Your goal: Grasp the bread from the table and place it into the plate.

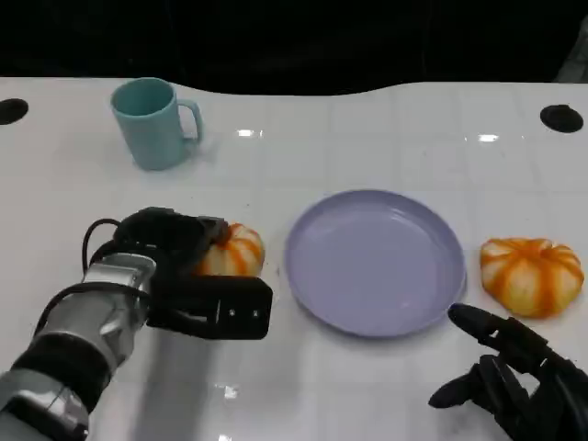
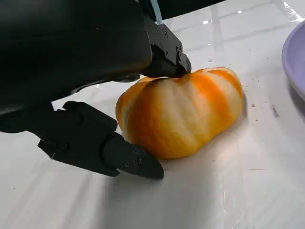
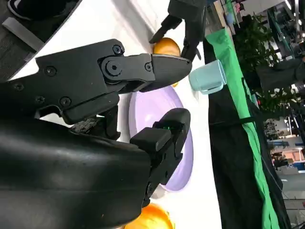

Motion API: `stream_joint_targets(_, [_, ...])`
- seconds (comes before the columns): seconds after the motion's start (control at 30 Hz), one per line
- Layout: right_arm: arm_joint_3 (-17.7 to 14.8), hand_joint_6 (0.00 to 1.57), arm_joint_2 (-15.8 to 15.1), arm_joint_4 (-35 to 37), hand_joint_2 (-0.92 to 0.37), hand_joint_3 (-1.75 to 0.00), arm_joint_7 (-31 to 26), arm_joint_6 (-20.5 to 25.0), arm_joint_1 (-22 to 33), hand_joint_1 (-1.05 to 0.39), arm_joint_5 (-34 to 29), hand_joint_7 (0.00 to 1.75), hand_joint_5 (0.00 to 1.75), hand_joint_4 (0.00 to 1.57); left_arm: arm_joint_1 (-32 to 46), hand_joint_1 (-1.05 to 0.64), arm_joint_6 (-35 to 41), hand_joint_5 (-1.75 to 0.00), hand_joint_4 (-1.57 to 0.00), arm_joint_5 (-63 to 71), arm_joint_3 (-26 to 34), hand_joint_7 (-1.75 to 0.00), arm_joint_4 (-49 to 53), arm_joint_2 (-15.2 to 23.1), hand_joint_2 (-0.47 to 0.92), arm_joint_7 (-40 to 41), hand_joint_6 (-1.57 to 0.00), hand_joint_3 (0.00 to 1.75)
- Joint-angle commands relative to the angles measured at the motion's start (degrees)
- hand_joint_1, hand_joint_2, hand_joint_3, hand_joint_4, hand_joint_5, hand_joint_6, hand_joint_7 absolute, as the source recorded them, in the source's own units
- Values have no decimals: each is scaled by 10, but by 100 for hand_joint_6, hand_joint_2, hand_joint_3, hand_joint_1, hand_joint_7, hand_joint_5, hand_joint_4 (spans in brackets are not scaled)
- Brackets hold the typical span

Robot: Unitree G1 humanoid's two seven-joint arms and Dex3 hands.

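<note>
Black L hand (image 1: 175, 253) fingers (image 2: 128, 160) touching bread (image 2: 181, 112), open.

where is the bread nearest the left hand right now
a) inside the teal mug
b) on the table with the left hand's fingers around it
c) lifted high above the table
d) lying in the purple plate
b: the left wrist view shows the bread resting on the table, with the left hand placing fingers on either side of it, beside the plate.

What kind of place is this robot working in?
Probably an indoor robot lab or demo space, not a kitchen: a white tabletop with props such as a teal mug and purple plate, plus a green backdrop.
</note>
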Motion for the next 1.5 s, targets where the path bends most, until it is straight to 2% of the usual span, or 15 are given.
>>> stream_joint_targets(0.03, [-3,90,-6,-7,-92,-34,-2,-5,6,-75,0,44,117,71,-21,-37,-18,-15,-26,-12,-11,-4,43,-1,82,14,-37,2])
stream_joint_targets(0.07, [-2,90,-6,-8,-92,-34,-2,-5,7,-75,0,44,117,71,-24,-34,-29,-14,-31,-27,-1,-3,52,-3,83,18,-41,1])
stream_joint_targets(0.1, [-2,90,-5,-9,-92,-34,-3,-5,8,-75,0,44,117,71,-26,-28,-38,-27,-58,-40,6,-11,60,-4,88,22,-66,5])
stream_joint_targets(0.13, [-2,90,-6,-9,-92,-34,-2,-5,8,-75,0,44,117,71,-27,-26,-43,-31,-68,-53,14,-12,68,-6,90,31,-75,6])
stream_joint_targets(0.17, [-2,90,-6,-10,-92,-34,-3,-4,8,-75,0,44,118,71,-28,-29,-48,-55,-81,-59,18,-13,75,-7,91,50,-95,4])
stream_joint_targets(0.2, [-2,90,-6,-11,-92,-35,-3,-3,8,-75,0,44,118,71,-28,-32,-51,-106,-83,-62,19,-10,80,-8,90,66,-110,2])
stream_joint_targets(0.27, [-2,90,-6,-12,-92,-35,-4,-3,8,-75,0,44,118,71,-27,-33,-57,-136,-82,-68,22,-8,88,-10,90,94,-118,0])
stream_joint_targets(0.33, [-2,90,-6,-11,-92,-35,-5,-4,8,-76,-1,44,118,71,-26,-28,-61,-166,-75,-76,25,-107,94,-12,92,114,-84,19])
stream_joint_targets(0.37, [-2,90,-6,-11,-92,-35,-5,-4,8,-76,-1,45,118,71,-27,-28,-63,-171,-74,-78,25,-138,97,-12,92,119,-70,22])
stream_joint_targets(0.47, [-3,90,-8,-13,-92,-34,-6,-1,9,-76,-1,45,118,71,-24,-24,-62,-174,-75,-98,39,-169,88,-11,92,130,-59,35])
stream_joint_targets(0.7, [-5,89,-10,-8,-92,-35,-2,0,6,-76,3,45,118,71,-18,-19,-63,-175,-79,-141,74,-175,54,-17,86,152,-56,50])
stream_joint_targets(0.8, [-6,89,-10,-4,-92,-35,-3,-4,4,-76,1,45,118,71,-14,-14,-80,-175,-82,-160,90,-175,27,-14,64,155,-60,92])
stream_joint_targets(0.9, [-6,89,-9,-1,-92,-34,-2,-6,3,-76,1,45,118,70,-12,-15,-85,-175,-84,-170,98,-175,3,-10,56,146,-63,112])
stream_joint_targets(1.23, [-5,90,-8,0,-92,-34,-2,0,0,-76,2,46,118,71,-26,-11,-97,-175,-86,-187,100,-175,-93,-12,52,63,-68,117])
stream_joint_targets(1.5, [-4,90,-10,0,-92,-34,2,-3,-1,-76,2,46,118,72,-69,-14,-194,-175,-88,-207,84,-175,-55,-46,51,1,-74,123])
